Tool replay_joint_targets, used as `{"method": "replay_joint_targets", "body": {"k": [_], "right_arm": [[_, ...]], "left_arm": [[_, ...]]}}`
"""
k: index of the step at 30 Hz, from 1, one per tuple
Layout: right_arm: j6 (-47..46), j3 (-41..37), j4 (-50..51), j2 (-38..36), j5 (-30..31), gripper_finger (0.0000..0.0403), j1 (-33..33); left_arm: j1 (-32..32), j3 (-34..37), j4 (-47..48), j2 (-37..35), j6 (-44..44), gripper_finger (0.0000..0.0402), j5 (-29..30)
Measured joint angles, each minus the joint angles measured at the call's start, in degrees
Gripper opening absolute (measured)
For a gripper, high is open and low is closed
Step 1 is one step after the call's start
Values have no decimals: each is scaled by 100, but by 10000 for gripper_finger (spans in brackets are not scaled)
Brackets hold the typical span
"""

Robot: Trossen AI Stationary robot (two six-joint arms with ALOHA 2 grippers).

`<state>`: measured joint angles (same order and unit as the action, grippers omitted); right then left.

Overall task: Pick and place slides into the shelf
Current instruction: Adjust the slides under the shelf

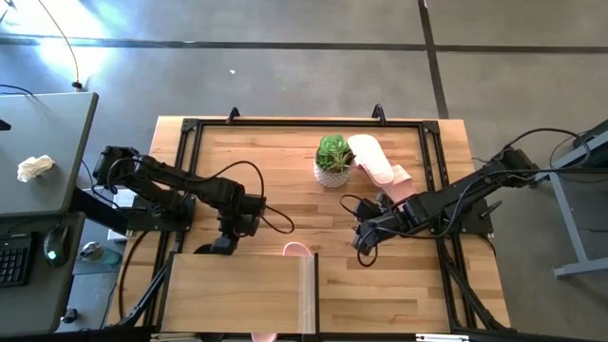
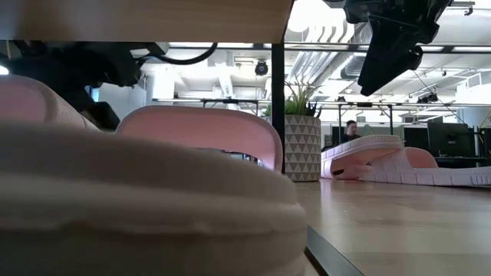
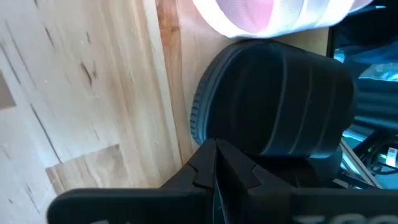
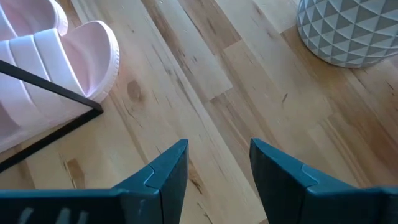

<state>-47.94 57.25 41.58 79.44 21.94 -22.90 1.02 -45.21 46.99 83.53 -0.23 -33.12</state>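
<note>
The light-wood shelf [image 1: 242,290] stands at the table's near edge. A black slide [image 1: 203,249] and a pink slide's toe [image 1: 297,250] stick out from under its far edge. My left gripper [image 1: 225,241] is shut, low, right by the black slide [image 3: 286,106]. My right gripper [image 1: 363,243] is open and empty over bare tabletop, right of the shelf. Pink slides [image 1: 372,158] lie beside the plant [image 1: 333,160] at the back. More pink slides [image 2: 138,199] lie inside the shelf. My left gripper's shut fingertips [image 3: 214,155] stand at the black slide's side, by the sole rim [image 3: 196,118] below its ribbed strap. They come slanting down from the table's far side. I cannot tell whether they touch it. The slide lies flat on the table.
The potted plant [image 4: 348,31] stands at the table's back middle, close to the right arm. A black metal frame [image 1: 190,128] runs around the tabletop. Bare wood lies between the shelf and the plant. A grey desk [image 1: 38,152] stands to the left of the table.
</note>
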Motion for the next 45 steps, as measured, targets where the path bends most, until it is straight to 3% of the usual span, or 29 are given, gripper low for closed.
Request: {"method": "replay_joint_targets", "body": {"k": [6,14,18,23,30,36,45], "right_arm": [[0,2,-2,0,-1,161,0],[0,0,-2,0,-4,161,0],[30,0,-4,0,-5,161,0],[39,2,18,-2,-5,161,0],[40,2,59,-2,-51,161,0],[42,2,61,-2,-62,161,0],[42,2,64,-2,-100,161,0]], "left_arm": [[8,2,-510,0,-18,22,74],[4,4,-547,2,4,131,345],[6,9,-666,184,45,163,277],[13,4,-661,714,59,169,1],[247,11,-795,1126,291,169,-1000],[272,11,-727,1132,352,169,-18],[172,11,-670,1132,603,170,-355]]}}
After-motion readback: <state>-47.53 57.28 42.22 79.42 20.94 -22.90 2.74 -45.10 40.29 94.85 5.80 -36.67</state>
